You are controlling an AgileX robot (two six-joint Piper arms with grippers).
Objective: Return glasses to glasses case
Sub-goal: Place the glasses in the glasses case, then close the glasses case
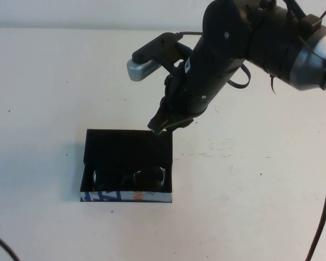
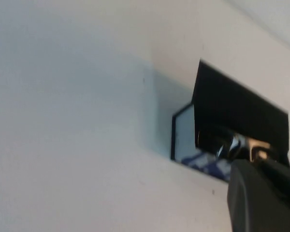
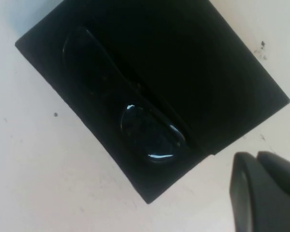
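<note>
So the white surface carries the glasses case, lid up, with the glasses already lying inside. Only closing remains, I'd say. Right tool hovers at the lid's 1 o'clock corner, looks closed, empty. Left tool's at 7 o'clock, can't tell.

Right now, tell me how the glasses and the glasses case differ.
The glasses have rounded, reflective lenses; the glasses case is a flat, matte rectangle. The glasses are narrower and lie inside the case, whose lid stands open. The glasses are black; the case is black only inside. The right tool hovers at the lid's far corner; the left is unseen.
</note>
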